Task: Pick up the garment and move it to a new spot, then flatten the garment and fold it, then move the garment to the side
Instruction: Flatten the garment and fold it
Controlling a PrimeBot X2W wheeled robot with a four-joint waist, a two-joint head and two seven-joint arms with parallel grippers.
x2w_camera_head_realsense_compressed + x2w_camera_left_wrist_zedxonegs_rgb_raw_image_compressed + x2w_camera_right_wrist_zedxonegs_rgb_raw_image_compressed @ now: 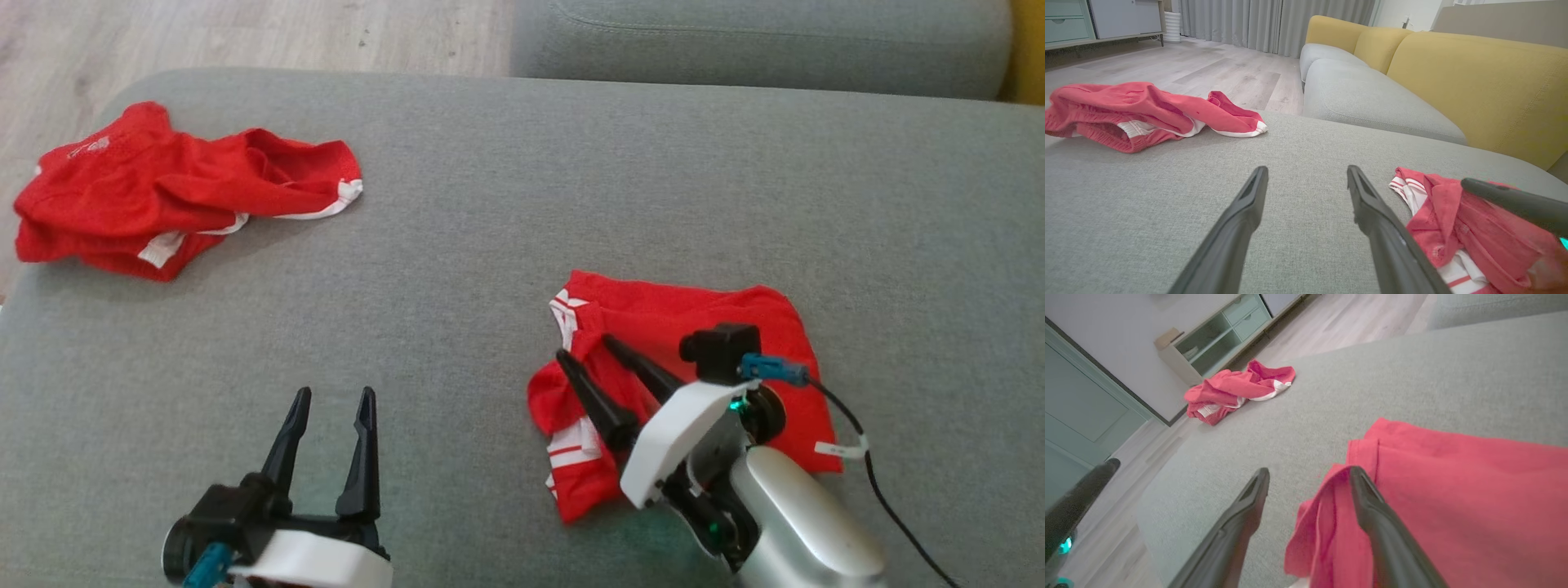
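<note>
The left gripper (335,394) rested low at the robot's left side. Its two dark fingers (287,445) pointed forward, almost parallel and spread wide apart. The right gripper (584,347) was stretched further forward and leaned toward the left, with its own fingers also parted and the tips slanting downward. Behind them sat the white wrist housing (678,441) with a small black camera (722,347) on top, and then the pale silver forearm (804,523), which rose from the lower right corner.

A yellow-backed grey sofa (1372,102) stands on wooden floor (1208,69).
</note>
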